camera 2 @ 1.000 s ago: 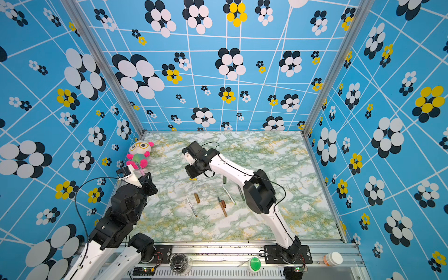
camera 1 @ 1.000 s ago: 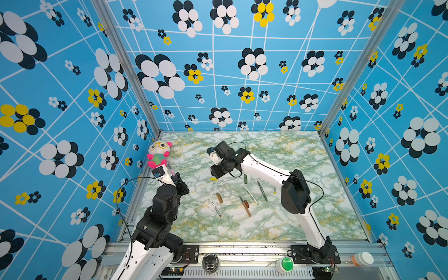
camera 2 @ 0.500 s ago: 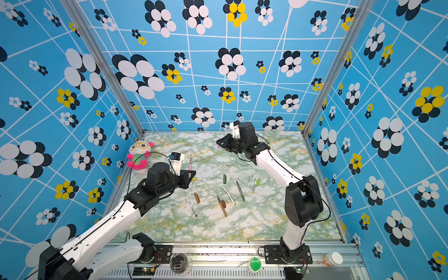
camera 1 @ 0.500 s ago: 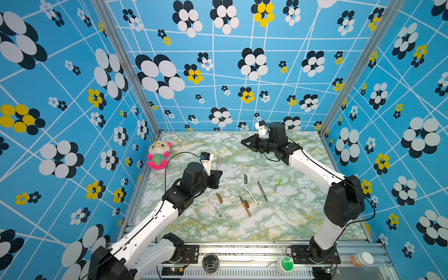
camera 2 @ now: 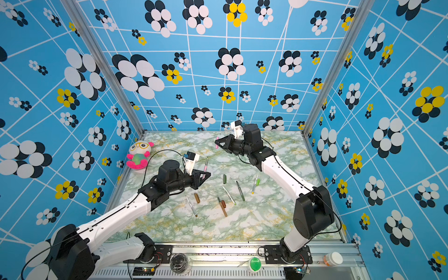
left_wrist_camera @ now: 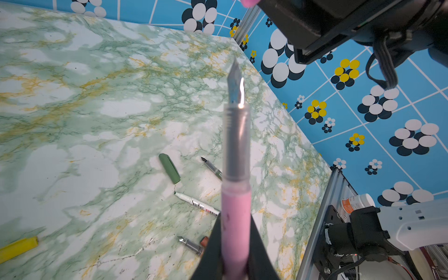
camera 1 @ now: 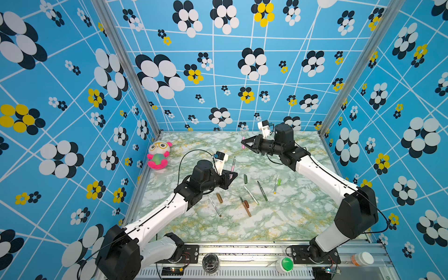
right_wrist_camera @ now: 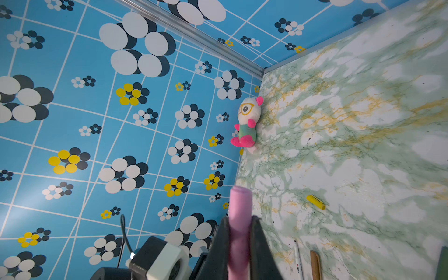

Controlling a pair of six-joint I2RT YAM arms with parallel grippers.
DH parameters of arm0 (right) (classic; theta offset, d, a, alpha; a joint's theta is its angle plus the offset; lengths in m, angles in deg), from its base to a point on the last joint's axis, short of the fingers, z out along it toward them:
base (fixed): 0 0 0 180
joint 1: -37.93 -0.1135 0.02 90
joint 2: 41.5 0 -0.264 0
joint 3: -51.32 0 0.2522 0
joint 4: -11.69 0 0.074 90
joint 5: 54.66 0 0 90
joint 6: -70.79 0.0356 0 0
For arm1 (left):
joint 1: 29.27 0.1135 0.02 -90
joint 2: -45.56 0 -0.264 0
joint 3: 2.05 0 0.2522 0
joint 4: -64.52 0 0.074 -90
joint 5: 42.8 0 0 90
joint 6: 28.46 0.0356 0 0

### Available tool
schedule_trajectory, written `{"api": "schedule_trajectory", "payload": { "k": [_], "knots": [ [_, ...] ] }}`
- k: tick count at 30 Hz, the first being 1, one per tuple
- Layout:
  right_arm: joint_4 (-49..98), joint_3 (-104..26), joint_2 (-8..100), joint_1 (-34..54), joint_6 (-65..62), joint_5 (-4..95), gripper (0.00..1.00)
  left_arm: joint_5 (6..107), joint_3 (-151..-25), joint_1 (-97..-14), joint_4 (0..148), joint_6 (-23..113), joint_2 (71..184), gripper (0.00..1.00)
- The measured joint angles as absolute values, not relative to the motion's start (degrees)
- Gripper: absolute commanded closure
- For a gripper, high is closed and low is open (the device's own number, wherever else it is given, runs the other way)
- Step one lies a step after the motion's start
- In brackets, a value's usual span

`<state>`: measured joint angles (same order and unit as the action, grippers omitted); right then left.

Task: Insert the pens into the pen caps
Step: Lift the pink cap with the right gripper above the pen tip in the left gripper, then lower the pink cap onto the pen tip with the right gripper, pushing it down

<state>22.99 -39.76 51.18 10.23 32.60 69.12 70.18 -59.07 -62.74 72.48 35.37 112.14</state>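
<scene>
My left gripper (camera 1: 233,175) (left_wrist_camera: 236,254) is shut on a pink pen (camera 1: 233,164) (left_wrist_camera: 236,218), whose grey pointed tip sticks out beyond the jaws. At the back of the table my right gripper (camera 1: 244,143) (right_wrist_camera: 240,232) is shut on a pink pen cap (camera 1: 243,145) (right_wrist_camera: 240,206). The two stand apart. More pens lie on the marble table (camera 1: 278,218): a dark green one (camera 1: 262,190), a brown one (camera 1: 245,206) and white ones (camera 1: 251,195) (camera 1: 214,206). Loose caps lie among them: dark green (camera 1: 245,179), brown (camera 1: 219,197), reddish-brown (camera 1: 246,203), lime green (camera 1: 279,181) and yellow (right_wrist_camera: 315,202).
A plush toy (camera 1: 158,155) sits at the table's left edge by the wall. Patterned blue walls close in three sides. On the front rail stand a green button (camera 1: 286,263) and a small white bottle (camera 1: 362,259).
Since a second ago the left arm has reached out to mid-table and the right arm has swung from centre-left to the back. Over the last half second both have moved slightly.
</scene>
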Motion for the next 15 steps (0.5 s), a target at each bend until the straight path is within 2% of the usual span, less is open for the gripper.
{"api": "schedule_trajectory", "payload": {
  "k": [15],
  "knots": [
    [21.7, -39.6, 51.4, 6.7, 33.2, 70.3, 0.94, 70.4, -59.1, -62.8, 72.0, 34.1, 112.8, 1.00]
  ]
}}
